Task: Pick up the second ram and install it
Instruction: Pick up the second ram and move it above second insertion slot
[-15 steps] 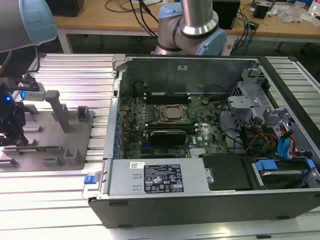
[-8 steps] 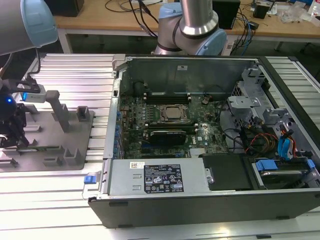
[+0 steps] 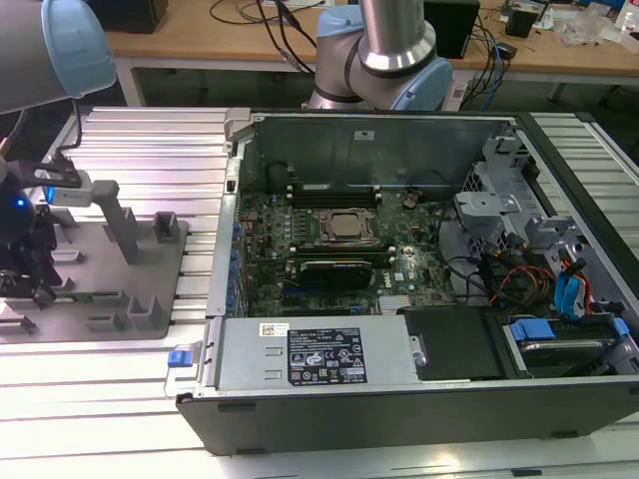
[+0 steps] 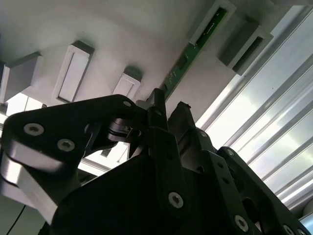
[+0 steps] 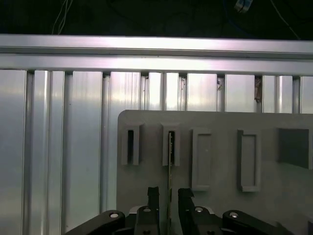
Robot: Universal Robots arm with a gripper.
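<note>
The second ram [image 5: 170,159] is a thin green board standing on edge in a slot of the grey holder plate [image 5: 220,122]; the second wrist view shows it as a green strip [image 4: 195,49] running away from the fingers. My gripper [image 5: 168,196] hangs low over this plate, at the exterior view's far left [image 3: 38,284]. It is open, with one black fingertip [image 5: 153,193] on each side of the stick's near end and a small gap to the board. In the second wrist view the gripper [image 4: 168,104] straddles the stick the same way.
The open computer case [image 3: 399,399] lies at the exterior view's right, with the motherboard, CPU socket [image 3: 344,228] and black memory slots [image 3: 334,192] facing up. Grey posts [image 3: 122,225] stand on the holder plate. Ribbed aluminium table [image 5: 58,147] surrounds the plate.
</note>
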